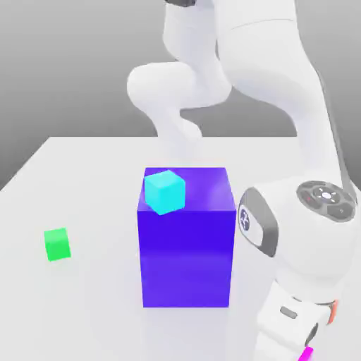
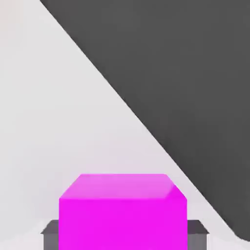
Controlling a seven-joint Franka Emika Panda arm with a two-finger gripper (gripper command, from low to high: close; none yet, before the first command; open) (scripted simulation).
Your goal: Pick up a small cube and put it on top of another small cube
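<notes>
**Inspector:** Hand view is showing the gripper (image 2: 123,233) clamping the small magenta cube (image 2: 123,210), one dark finger (image 2: 51,233) pressing on each side face. The cube is held up above the white table (image 2: 53,122), close to its edge.

**Clerk:** And further out?

**Inspector:** Exterior view is showing the arm (image 1: 300,240) bending low at the near right corner, a sliver of the magenta cube (image 1: 306,354) peeking beneath it. The big blue-violet block (image 1: 187,247) is standing mid-table, carrying a cyan cube (image 1: 165,192). The small green cube (image 1: 56,245) is resting well apart, toward the exterior view's left.
</notes>
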